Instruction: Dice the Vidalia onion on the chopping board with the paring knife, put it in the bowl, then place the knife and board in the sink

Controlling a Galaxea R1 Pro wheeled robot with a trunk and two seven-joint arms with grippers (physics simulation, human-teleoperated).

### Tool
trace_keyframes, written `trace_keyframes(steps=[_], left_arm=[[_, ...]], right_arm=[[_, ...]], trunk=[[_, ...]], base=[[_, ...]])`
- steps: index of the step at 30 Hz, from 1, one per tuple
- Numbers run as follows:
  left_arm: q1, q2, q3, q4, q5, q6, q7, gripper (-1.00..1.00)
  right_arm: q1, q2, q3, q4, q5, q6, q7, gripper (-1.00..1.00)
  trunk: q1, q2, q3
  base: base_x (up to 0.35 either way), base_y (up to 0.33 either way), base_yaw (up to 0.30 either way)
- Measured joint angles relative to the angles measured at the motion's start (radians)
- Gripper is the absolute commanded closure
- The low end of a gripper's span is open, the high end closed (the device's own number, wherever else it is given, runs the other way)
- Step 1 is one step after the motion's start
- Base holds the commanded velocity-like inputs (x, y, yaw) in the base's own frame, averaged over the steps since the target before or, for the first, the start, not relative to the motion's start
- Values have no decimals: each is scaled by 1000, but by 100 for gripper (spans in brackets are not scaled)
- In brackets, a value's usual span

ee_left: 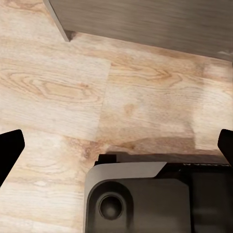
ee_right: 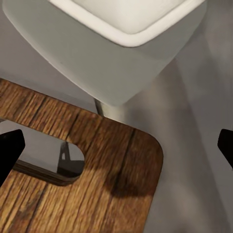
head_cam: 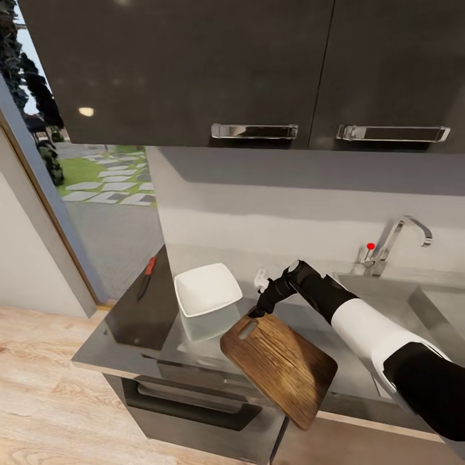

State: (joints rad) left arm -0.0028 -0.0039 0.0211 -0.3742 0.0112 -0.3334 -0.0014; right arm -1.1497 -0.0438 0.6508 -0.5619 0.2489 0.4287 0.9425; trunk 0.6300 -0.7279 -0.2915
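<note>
Head view: right claw point(head_cam: 261, 310), fingers spread wide and empty, hovers at the slotted end of the dark-brown wooden chopping board point(head_cam: 281, 361), whose long axis runs diagonally off the grey worktop point(head_cam: 129, 336) edge

Sink point(head_cam: 413, 303) basin partly hidden behind the arm.

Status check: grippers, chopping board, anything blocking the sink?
Right gripper open at the chopping board's slot end, no grip yet. Left gripper open over floor. Board overhangs the countertop edge. Bowl beside it; sink path looks clear.
</note>
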Motion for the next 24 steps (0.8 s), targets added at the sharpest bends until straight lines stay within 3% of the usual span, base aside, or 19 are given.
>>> trace_keyframes(steps=[24], left_arm=[[0, 1, 0, 0, 0, 0, 0, -100]], right_arm=[[0, 3, 4, 0, 1, -2, 3, -100]], trunk=[[0, 0, -31]], base=[[0, 0, 0]])
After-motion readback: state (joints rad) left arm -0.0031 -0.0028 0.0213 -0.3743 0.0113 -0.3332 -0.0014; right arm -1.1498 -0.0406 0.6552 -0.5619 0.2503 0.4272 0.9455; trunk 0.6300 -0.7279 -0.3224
